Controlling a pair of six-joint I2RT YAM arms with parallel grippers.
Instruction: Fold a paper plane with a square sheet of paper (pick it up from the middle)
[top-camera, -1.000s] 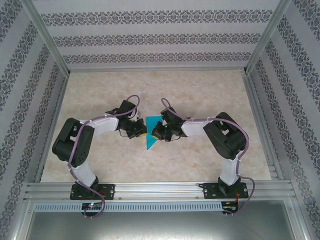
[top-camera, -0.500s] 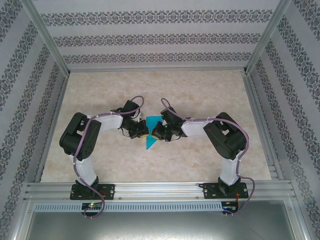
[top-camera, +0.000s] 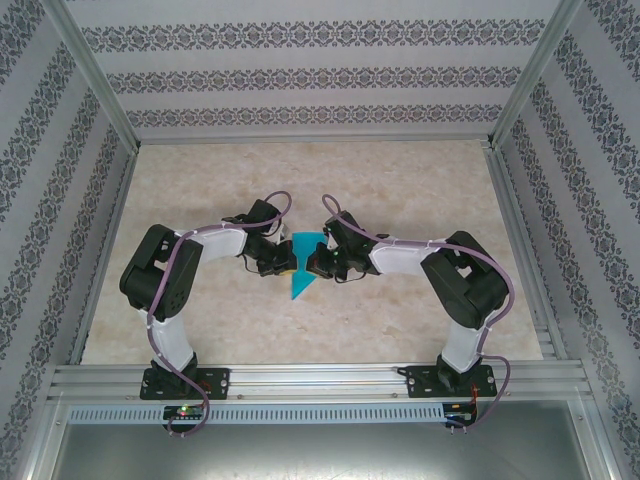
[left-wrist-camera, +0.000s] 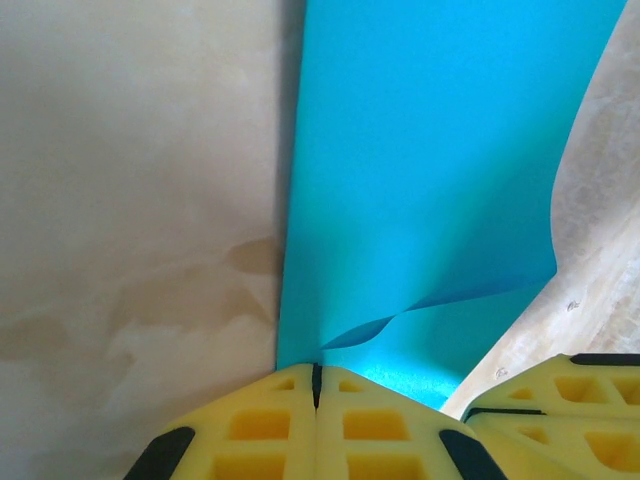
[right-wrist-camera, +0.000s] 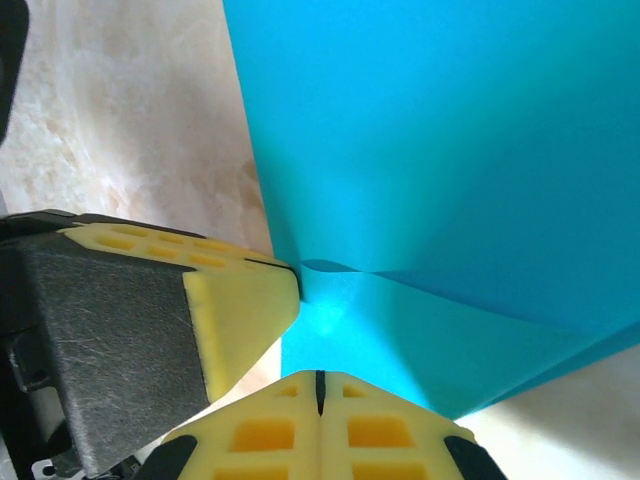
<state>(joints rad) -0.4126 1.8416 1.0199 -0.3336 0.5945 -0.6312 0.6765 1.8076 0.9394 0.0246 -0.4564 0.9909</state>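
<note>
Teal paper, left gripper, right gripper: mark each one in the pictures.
teal paper (top-camera: 297, 285), top external view, on its lower pointed part below the grippers.
left gripper (left-wrist-camera: 316, 385), left wrist view, between its closed yellow fingertips.
right gripper (right-wrist-camera: 320, 388), right wrist view, between its closed yellow fingertips.

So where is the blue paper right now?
In the top view the blue paper is over the middle of the table, pinched between the left hand and the right hand, its pointed end toward the arm bases.
</note>
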